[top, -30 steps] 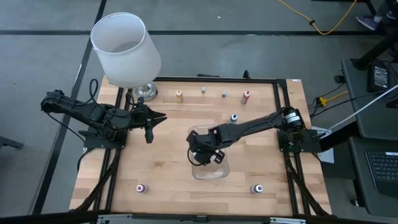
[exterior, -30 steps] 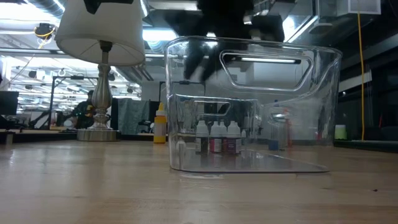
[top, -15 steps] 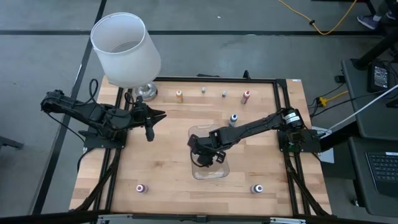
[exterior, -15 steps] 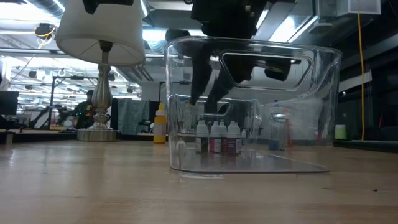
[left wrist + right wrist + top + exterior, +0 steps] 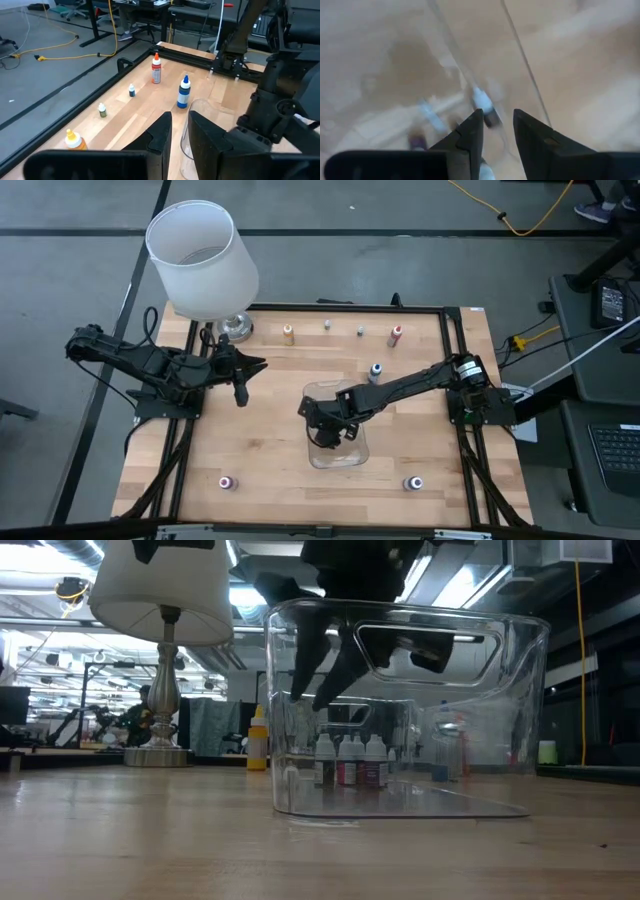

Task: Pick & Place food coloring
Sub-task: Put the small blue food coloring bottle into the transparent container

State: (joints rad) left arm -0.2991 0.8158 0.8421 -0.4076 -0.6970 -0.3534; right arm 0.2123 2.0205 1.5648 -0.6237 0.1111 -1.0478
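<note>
The clear tray (image 5: 340, 452) stands mid-table. In the low view, several small dropper bottles (image 5: 350, 761) stand upright on its floor (image 5: 450, 802). My right gripper (image 5: 310, 700) reaches down into the tray from above. It is open and empty, with its tips above the bottles. Its wrist view shows a bottle (image 5: 482, 104) standing past the gap between its fingers. More bottles stand on the table: orange (image 5: 288, 333), two tiny ones (image 5: 327, 326) (image 5: 360, 331), red (image 5: 396, 335), blue (image 5: 376, 369), pink (image 5: 227, 482) and blue (image 5: 413, 483). My left gripper (image 5: 240, 388) waits at the table's left, nearly closed.
A lamp with a white shade (image 5: 203, 258) stands on its metal base (image 5: 236, 327) at the far left corner. A black frame (image 5: 350, 307) runs along the table's edges. The tray's tall walls (image 5: 290, 710) stand around my right gripper. Bare wood lies between the tray and the near bottles.
My right gripper has come down from above the tray's rim into the tray and has shifted slightly toward the table's left. The bottles in the tray stand where they stood before.
</note>
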